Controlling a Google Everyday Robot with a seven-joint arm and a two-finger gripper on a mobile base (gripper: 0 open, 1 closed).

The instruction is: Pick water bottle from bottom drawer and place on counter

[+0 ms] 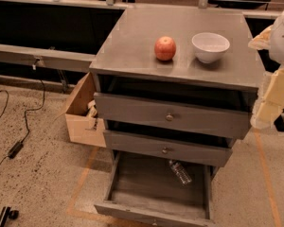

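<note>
Obs., single camera view.

- My pincer [263,119] hangs at the right edge of view, beside the right side of the drawer cabinet, above the level of the desk [132,46]. It is over the floor, not over any drawer. Released or clenched: released. Nothing can be seen held in it.
- Water bottle [180,171]: lies on its side inside the bottom drawer [142,195], toward the back right. Its upper end is tucked under the front of the middle drawer [132,143]. Long axis runs diagonally, the lower end pointing to the drawer's right wall. Well apart from my pincer.
- Bottom drawer: pulled out far toward the camera, grey floor exposed, bottle the only thing seen in it.
- Top and middle drawers: each has a small round knob at centre and a dark gap above its front.
- Desk: carries a red apple [165,48] and, just to its right, an upright white bowl [210,47]. The two stand near each other, not touching.
- Left of the cabinet: open cardboard box [80,115] on the floor, against the cabinet side. A black cable [24,122] trails across the floor further left.
</note>
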